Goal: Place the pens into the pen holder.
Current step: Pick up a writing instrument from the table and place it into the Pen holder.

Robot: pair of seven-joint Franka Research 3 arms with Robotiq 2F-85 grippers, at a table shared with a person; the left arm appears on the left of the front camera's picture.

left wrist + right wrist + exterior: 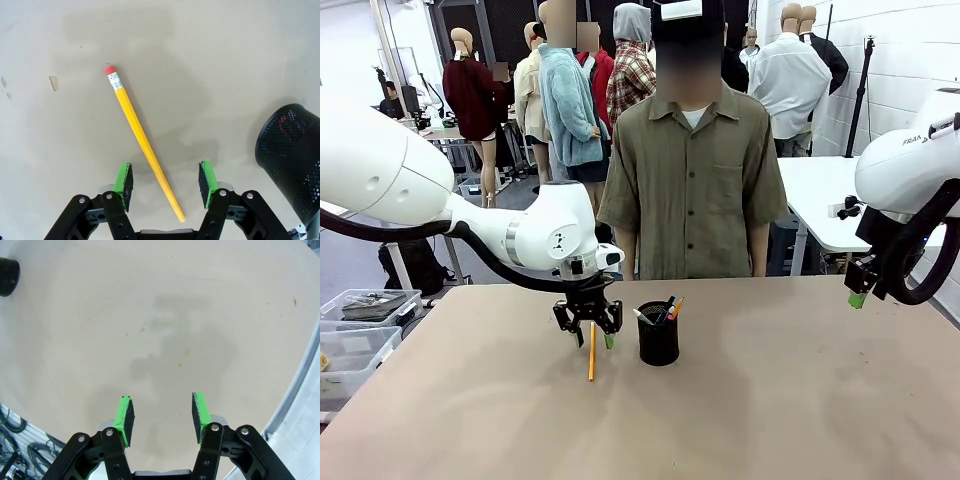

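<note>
Left pincer (165, 172) wide apart astride the yellow pencil (143, 137), seemingly untouched, pen holder (290, 150) just beside

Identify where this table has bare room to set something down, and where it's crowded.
Free: the right half of the table, between pen holder and right gripper; also the near edge below the yellow pencil. Crowded: around the left gripper, over the pencil beside the holder.

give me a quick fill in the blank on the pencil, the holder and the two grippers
The yellow pencil lies flat on the ___. The left gripper is above it with jaws ___. The black pen holder holds several ___. The right gripper, jaws apart, grips ___.
Missing words: table; open; pens; nothing.
</note>
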